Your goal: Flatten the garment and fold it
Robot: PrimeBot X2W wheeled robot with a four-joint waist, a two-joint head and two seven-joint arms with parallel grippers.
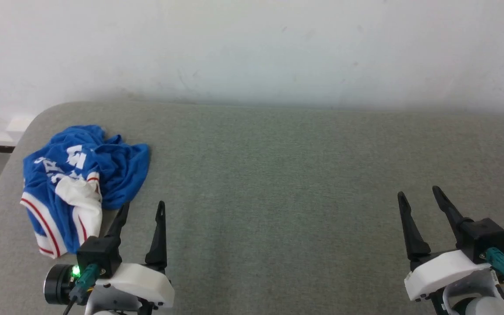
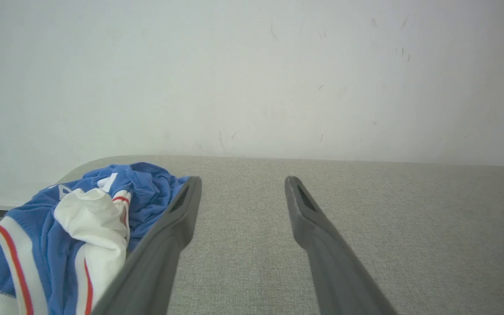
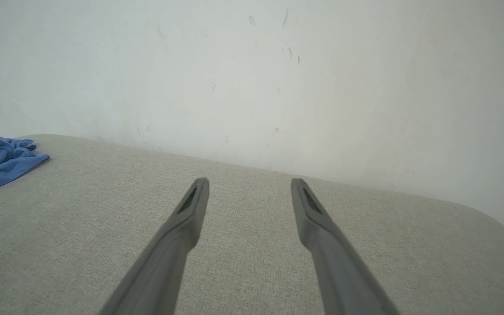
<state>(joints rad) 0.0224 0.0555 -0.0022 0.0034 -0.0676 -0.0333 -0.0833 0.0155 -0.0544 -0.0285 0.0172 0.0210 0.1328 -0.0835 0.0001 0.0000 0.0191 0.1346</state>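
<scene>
Left gripper (image 1: pixel 143 204): two long tapered black fingers on a black block, white moulded shell behind.
Right gripper (image 1: pixel 418 191): same build and colours.
Fingertips (image 2: pixel 186 192): slotted recess on inner faces.
Teal plugs (image 1: pixel 86 276): one per wrist, dark cable.
Green light (image 1: pixel 75 271): lit, beside the left plug.
Black cylinder (image 1: pixel 57 283): round housing at the left wrist.

You see a crumpled royal-blue jersey tee (image 1: pixel 116 170) w/ white sleeve, red-and-white stripe trim, white print; a grey-green woven fabric tabletop (image 1: pixel 287 183); an off-white wall (image 1: pixel 252 48) w/ faint dark scuffs.

Left gripper (image 1: pixel 142 209) and right gripper (image 1: pixel 418 193) well above the table, apart, jaws spread, empty.
</scene>
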